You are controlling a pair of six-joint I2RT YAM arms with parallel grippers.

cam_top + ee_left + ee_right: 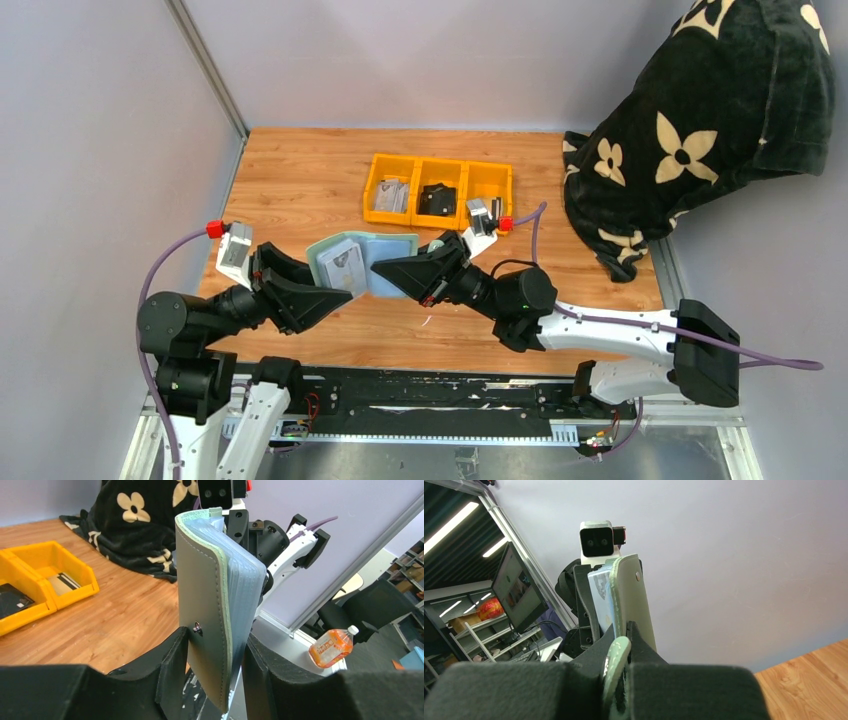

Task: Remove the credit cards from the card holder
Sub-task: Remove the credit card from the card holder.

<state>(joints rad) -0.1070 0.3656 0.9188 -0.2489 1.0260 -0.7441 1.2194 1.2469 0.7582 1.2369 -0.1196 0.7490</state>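
The sage-green card holder (392,251) hangs open above the table between my two grippers. My left gripper (335,287) holds its left half: in the left wrist view the cover (200,595) and clear sleeves (245,590) stand upright between the fingers (172,672), which press on both sides. My right gripper (385,268) is shut on the other flap, and the green edge (616,662) is pinched between its pads. A greyish-white credit card (345,265) sits in the left half; its printed face (600,592) shows behind the flap (634,600). More cards (390,195) lie in the yellow bin.
A yellow three-compartment bin (440,165) stands behind the grippers, with a black object (437,198) in its middle section. A black flowered blanket (700,130) is draped at the back right. Grey walls enclose the table. An orange bottle (332,647) lies beyond the table.
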